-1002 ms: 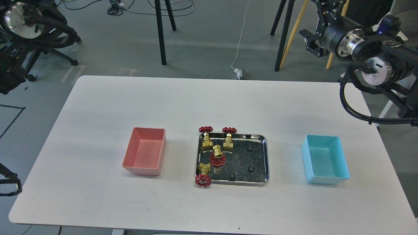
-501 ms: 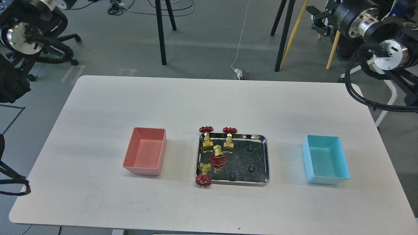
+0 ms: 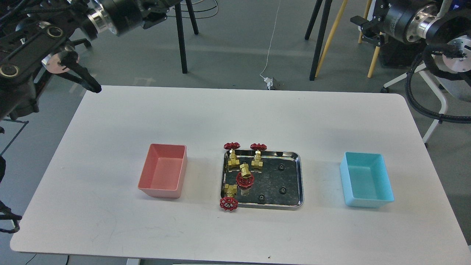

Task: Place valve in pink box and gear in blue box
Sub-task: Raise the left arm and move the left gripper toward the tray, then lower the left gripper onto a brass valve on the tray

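Four brass valves with red handwheels lie at the left of a steel tray (image 3: 300,176): two at its back edge (image 3: 232,154) (image 3: 258,156), one in the middle (image 3: 245,177), one hanging over the front left corner (image 3: 229,200). Small black gears (image 3: 283,190) (image 3: 281,167) (image 3: 260,198) lie in the tray's right half. The pink box (image 3: 161,192) stands empty left of the tray, the blue box (image 3: 368,201) empty to its right. My left gripper (image 3: 156,14) and right gripper (image 3: 366,29) hang high beyond the table's far corners, dark and hard to read.
The white table (image 3: 235,114) holds only the two boxes and the tray. Behind it are black stand legs (image 3: 181,40), a yellow pole (image 3: 331,36), floor cables and a power plug (image 3: 271,82). A rolling stand (image 3: 438,110) sits at the far right.
My left arm has swung in across the upper left corner, its end now pointing right. My right arm has lifted and drawn back toward the upper right. Boxes, tray, valves and gears have not moved.
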`<action>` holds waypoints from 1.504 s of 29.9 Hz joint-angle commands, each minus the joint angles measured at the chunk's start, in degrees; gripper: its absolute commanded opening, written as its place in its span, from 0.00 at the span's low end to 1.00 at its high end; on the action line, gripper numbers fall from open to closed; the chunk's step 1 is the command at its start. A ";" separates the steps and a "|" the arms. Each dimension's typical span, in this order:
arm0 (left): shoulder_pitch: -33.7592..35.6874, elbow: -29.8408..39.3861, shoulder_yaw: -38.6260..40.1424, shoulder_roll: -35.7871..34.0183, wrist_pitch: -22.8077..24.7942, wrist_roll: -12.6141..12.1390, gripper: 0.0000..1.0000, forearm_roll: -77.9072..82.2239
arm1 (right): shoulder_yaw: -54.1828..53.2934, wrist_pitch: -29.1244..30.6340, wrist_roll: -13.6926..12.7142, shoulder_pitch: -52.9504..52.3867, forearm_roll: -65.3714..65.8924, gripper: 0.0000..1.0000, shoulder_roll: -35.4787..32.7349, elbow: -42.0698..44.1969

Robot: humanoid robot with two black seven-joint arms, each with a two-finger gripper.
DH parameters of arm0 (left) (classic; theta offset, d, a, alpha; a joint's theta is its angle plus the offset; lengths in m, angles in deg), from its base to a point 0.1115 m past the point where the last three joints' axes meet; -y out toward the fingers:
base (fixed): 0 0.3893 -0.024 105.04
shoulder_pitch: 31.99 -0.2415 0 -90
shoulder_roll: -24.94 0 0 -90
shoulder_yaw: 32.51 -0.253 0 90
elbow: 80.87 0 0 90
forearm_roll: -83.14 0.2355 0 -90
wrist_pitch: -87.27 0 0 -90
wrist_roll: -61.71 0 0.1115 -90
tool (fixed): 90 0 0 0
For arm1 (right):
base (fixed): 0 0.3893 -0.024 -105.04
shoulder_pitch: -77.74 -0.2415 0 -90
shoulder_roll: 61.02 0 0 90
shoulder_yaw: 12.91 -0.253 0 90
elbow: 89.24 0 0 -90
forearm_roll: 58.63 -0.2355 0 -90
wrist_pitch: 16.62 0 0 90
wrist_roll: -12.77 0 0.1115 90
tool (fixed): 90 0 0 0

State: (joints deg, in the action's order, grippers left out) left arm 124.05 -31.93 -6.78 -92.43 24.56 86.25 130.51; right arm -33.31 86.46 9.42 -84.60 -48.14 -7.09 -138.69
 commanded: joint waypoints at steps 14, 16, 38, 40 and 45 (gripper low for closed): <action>-17.42 8.36 -2.43 7.24 -27.35 3.46 0.94 32.49 | -0.60 1.24 -0.07 -2.11 -0.03 1.00 0.12 3.57; -19.01 8.19 -5.06 7.24 -33.76 3.46 0.94 39.61 | -0.60 1.24 -0.07 -2.28 -0.03 1.00 0.12 3.57; -27.89 -15.09 -22.74 24.11 -55.29 3.46 0.94 60.91 | 0.19 1.24 -0.07 -3.16 0.23 1.00 0.30 3.83; -27.89 -18.16 -23.71 25.52 -55.29 3.46 0.94 61.70 | 0.19 1.24 -0.07 -3.08 0.23 1.00 0.30 3.83; -27.28 -21.17 -25.12 27.37 -55.29 3.46 0.94 62.15 | 0.19 1.24 -0.07 -2.99 0.23 1.00 0.56 4.00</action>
State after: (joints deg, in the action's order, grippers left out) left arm 96.32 -52.08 -31.36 -65.75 -30.74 89.70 192.55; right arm -33.12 87.78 9.34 -87.68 -47.91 -6.62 -134.74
